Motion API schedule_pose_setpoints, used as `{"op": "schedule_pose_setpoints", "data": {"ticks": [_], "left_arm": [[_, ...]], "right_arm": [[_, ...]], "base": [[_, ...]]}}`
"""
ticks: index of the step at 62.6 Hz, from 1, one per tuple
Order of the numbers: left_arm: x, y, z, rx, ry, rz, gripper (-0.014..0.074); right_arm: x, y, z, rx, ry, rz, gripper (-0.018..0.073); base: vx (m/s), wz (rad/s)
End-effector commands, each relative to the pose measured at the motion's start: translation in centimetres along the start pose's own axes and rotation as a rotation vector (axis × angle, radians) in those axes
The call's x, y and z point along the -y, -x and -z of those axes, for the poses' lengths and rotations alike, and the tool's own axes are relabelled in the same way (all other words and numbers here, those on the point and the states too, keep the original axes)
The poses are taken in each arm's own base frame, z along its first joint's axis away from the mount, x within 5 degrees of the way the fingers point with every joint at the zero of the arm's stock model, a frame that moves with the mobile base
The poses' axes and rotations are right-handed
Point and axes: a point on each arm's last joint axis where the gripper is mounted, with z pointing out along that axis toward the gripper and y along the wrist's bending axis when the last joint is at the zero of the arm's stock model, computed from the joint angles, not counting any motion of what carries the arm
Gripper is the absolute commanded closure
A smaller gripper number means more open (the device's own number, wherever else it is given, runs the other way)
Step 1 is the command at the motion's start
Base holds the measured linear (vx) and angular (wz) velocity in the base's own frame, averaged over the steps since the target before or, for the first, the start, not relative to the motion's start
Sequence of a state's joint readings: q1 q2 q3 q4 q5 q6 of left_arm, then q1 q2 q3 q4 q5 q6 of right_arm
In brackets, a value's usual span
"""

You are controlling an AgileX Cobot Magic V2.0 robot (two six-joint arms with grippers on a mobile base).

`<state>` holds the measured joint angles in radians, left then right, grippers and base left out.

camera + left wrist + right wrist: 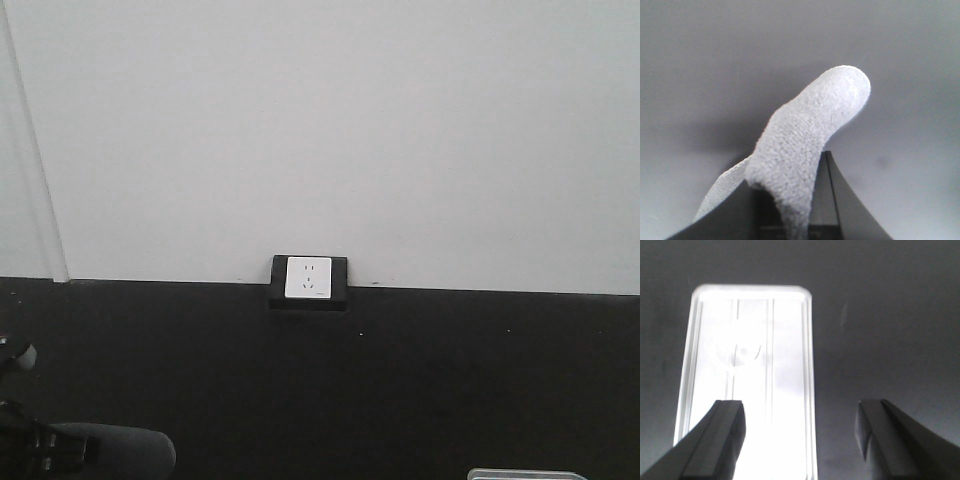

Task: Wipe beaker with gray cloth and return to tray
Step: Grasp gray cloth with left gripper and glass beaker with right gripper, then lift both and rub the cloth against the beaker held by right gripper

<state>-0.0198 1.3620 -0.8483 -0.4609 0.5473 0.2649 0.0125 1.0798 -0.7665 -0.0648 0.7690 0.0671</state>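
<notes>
Beaker [737, 352] faint inside glare-washed tray [790, 400]; gray cloth [810, 135] between left jaws

No text, brand or number is legible in any view. The socket [308, 278] is too small to read.

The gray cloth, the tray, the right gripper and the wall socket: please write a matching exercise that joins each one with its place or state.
Column one
1. gray cloth
2. tray
3. right gripper
4. wall socket

Column two
a. open, holding nothing
b. white, in a black frame, low on the wall
c. pinched in the left gripper
d. lying flat on the dark table, brightly lit

Pairs: 1-c, 2-d, 3-a, 4-b
</notes>
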Motion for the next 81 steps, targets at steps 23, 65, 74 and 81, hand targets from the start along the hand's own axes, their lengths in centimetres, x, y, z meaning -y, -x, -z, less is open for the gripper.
{"op": "schedule_pose_setpoints", "data": {"ticks": [23, 65, 74, 81], "left_arm": [[1.1, 1.0, 3.9, 0.15, -0.024, -0.025, 0.06], [0.2, -2.4, 1.9, 0.041, -0.02, 0.027, 0.06], [0.3, -2.4, 1.9, 0.045, -0.032, 0.047, 0.06], [0.3, -2.4, 1.9, 0.045, -0.032, 0.047, 0.06]], "right_arm": [[-1.1, 7.7, -5.9, -0.237, 0.093, 0.094, 0.0036], [-1.4, 7.2, -13.7, -0.432, 0.097, 0.087, 0.0087], [-1.6, 6.8, -14.7, -0.459, 0.111, 0.071, 0.0179], [-1.7, 6.8, -14.7, -0.459, 0.125, 0.054, 0.026]], "base": [[0.0, 0.0], [0.0, 0.0], [0.0, 0.0], [0.0, 0.0]]}}
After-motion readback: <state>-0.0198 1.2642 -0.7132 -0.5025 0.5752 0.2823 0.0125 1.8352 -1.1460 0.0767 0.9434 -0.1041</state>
